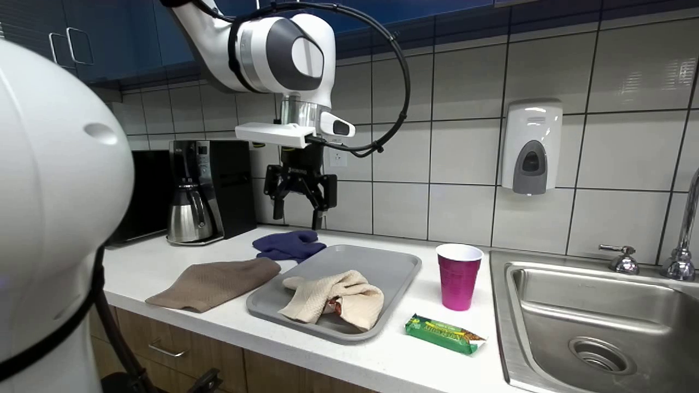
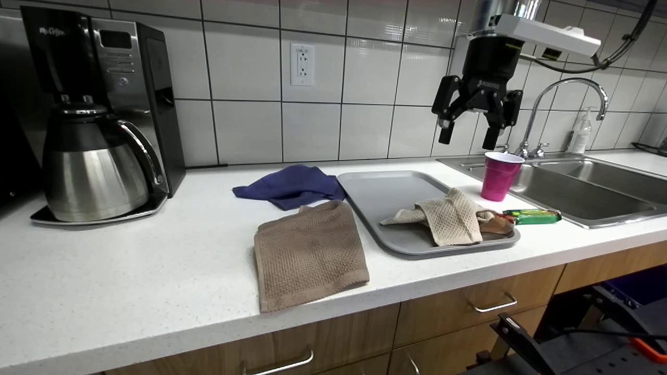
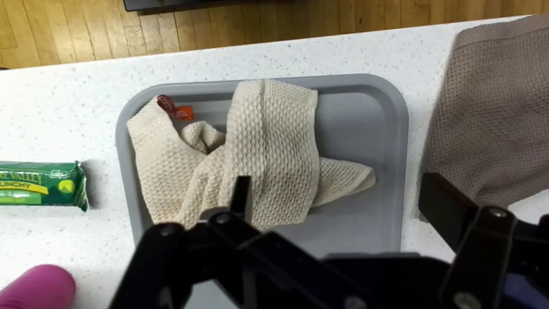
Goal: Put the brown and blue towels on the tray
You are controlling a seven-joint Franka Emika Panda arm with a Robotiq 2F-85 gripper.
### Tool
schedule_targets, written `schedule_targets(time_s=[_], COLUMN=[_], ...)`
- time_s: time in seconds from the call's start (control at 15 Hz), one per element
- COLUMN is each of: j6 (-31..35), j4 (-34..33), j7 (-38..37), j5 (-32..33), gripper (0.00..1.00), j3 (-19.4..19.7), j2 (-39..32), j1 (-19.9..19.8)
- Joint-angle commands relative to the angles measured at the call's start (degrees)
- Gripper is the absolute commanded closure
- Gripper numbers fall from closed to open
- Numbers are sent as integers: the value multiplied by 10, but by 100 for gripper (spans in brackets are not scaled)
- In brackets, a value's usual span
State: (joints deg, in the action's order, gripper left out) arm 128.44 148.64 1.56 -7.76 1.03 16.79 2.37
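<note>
The brown towel [image 1: 218, 283] lies on the counter beside the grey tray [image 1: 390, 265], close to the front edge; it also shows in an exterior view [image 2: 312, 255] and the wrist view [image 3: 493, 116]. The blue towel [image 1: 289, 244] lies crumpled behind it near the tray's back corner, and also shows in an exterior view [image 2: 292, 187]. In the wrist view, only a dark blue patch shows at the lower right. My gripper [image 2: 468, 138] is open and empty, pointing down, well above the counter. In the wrist view its fingers [image 3: 339, 195] are wide apart over the tray.
A beige towel [image 3: 274, 150] lies on the tray. A magenta cup [image 1: 460, 278] and a green wrapped bar [image 1: 445, 333] stand and lie between tray and sink [image 1: 502, 327]. A coffee maker [image 2: 99, 156] stands at the other end. The tiled wall is behind.
</note>
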Motion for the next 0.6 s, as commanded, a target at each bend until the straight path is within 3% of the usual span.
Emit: schedule_targets(time_s=[0.0, 0.53], j6=[14, 48], j4=[-17, -51], j7=[-18, -39], j5=[-18, -30], gripper=[0, 0], j3=[-16, -44], j2=[-25, -85], j1=[10, 33])
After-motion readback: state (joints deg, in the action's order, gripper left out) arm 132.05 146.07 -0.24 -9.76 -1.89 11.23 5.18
